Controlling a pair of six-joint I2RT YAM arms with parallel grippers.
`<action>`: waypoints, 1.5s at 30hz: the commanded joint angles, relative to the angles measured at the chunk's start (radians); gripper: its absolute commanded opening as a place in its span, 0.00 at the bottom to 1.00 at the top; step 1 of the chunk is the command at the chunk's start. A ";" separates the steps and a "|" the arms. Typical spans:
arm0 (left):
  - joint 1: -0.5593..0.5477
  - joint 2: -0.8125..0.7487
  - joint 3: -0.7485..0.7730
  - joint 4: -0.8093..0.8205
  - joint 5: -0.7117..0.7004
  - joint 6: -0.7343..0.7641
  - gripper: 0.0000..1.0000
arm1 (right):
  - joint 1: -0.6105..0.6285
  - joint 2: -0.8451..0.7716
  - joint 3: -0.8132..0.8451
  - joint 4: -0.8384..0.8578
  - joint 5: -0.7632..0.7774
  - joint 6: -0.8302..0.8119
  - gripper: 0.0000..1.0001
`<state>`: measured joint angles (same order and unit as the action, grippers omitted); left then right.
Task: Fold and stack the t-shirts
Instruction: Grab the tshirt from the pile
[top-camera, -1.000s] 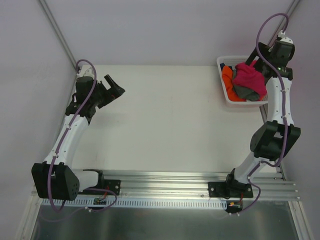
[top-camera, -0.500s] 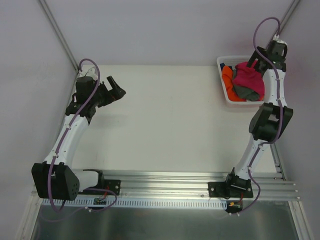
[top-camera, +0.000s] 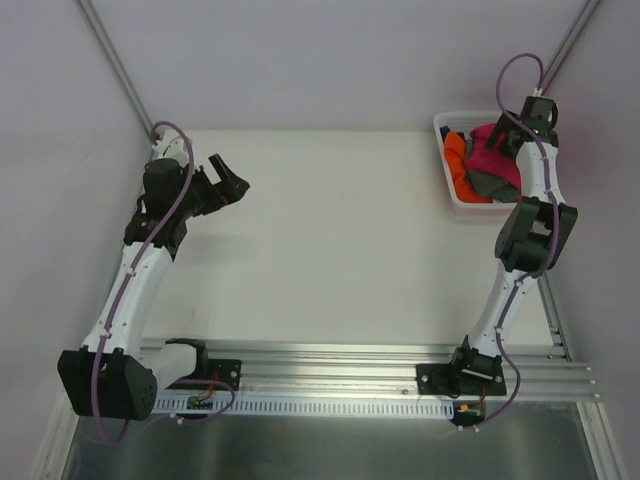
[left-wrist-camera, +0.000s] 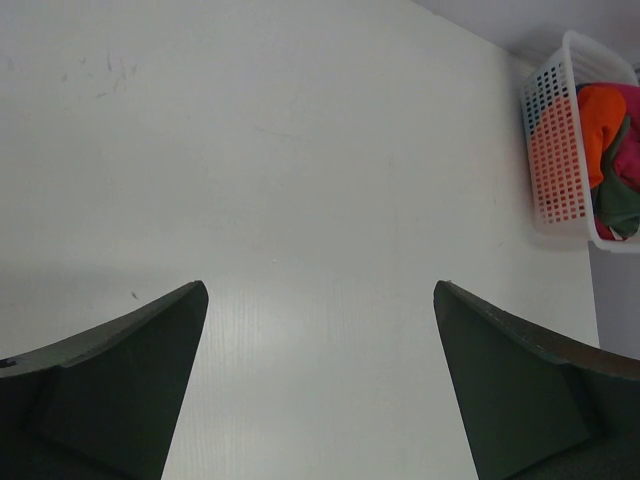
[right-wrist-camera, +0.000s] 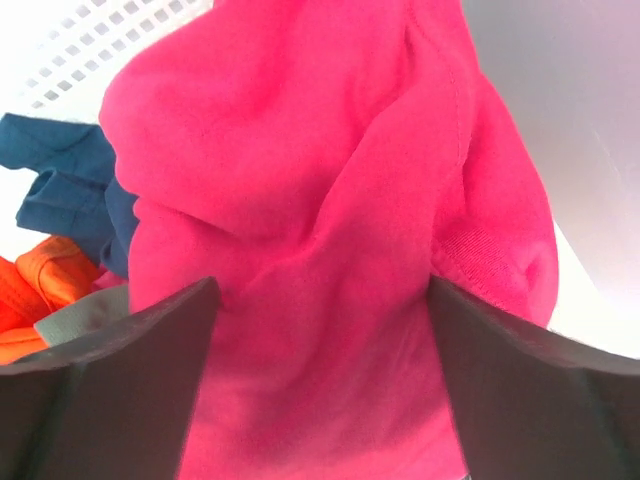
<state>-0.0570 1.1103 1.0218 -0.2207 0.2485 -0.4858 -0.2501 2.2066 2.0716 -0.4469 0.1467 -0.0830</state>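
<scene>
Cloth like this pink shirt (right-wrist-camera: 320, 180) should be light, limp and slightly grippy. I judge it will sag when lifted and may drag its neighbours, so I would pinch a thick fold or the seamed hem on its right side, not a single layer. It lies heaped on the pile in the basket (top-camera: 470, 206) at the far right of the tabletop (top-camera: 330, 240), over the grey shirt (top-camera: 487, 185), orange shirt (top-camera: 455, 165) and blue shirt (right-wrist-camera: 60, 170). My right hand (right-wrist-camera: 320, 290) is spread wide and the pink heap fills the gap; I cannot tell whether the fingers (right-wrist-camera: 120, 360) touch it. My left hand (left-wrist-camera: 320, 290), also spread, hangs over the tabletop, well apart from the basket.
</scene>
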 joint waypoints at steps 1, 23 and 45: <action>0.009 -0.035 -0.006 0.026 -0.017 0.006 0.99 | -0.003 -0.005 -0.001 0.051 0.017 0.006 0.86; 0.009 -0.090 -0.006 0.003 -0.025 0.026 0.99 | 0.000 -0.091 0.005 0.080 0.033 -0.012 0.01; 0.009 0.025 0.024 0.007 0.064 0.078 0.99 | 0.038 -0.481 0.259 0.224 -0.053 -0.034 0.01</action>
<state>-0.0570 1.1351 1.0176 -0.2291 0.2886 -0.4393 -0.2134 1.7660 2.3028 -0.2955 0.1295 -0.0998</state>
